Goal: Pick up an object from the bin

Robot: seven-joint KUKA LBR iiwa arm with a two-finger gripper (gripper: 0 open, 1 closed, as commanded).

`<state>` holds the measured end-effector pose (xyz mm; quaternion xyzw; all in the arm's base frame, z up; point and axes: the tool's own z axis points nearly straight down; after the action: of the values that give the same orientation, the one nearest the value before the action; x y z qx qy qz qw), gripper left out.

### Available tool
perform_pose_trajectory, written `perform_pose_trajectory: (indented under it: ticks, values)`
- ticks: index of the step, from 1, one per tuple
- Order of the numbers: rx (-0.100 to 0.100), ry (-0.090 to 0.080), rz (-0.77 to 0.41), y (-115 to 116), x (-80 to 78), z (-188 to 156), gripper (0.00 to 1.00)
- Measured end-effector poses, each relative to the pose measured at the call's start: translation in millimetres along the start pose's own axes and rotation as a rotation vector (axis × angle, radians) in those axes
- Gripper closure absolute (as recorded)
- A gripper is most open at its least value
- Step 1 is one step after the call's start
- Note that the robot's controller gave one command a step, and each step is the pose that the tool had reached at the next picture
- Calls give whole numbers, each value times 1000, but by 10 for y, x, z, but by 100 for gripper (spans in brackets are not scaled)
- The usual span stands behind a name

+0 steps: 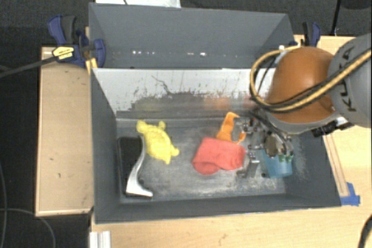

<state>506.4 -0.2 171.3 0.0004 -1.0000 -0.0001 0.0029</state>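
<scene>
Grey metal bin [186, 38] with the pincer [254, 162] set low at its right end.
The pincer is seen close to the floor, between a red soft lump [216, 157] on its left and a blue thing [279, 166] on its right, just beside both; an orange piece [228, 126] lies a little farther back. Whether the pincer is released or clenched cannot be told, and nothing is seen held in it. A yellow toy [156, 140] and a black and white thing [131, 166] are left well apart at the left end. The task is judged to be at its early part: nothing is raised yet, and the gripping and lifting are still to be done.
</scene>
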Motion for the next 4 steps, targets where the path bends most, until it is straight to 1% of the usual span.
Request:
perform_pose_trajectory:
  ticks: [1, 2, 3, 4]
  values:
    - [0, -9, 0, 0, -18, -42, 0]
    - [0, -14, -72, 52, -288, 679, 0]
    - [-1, -4, -63, 78, -331, 850, 0]
    - [-2, -12, 15, 297, -305, 536, 0]
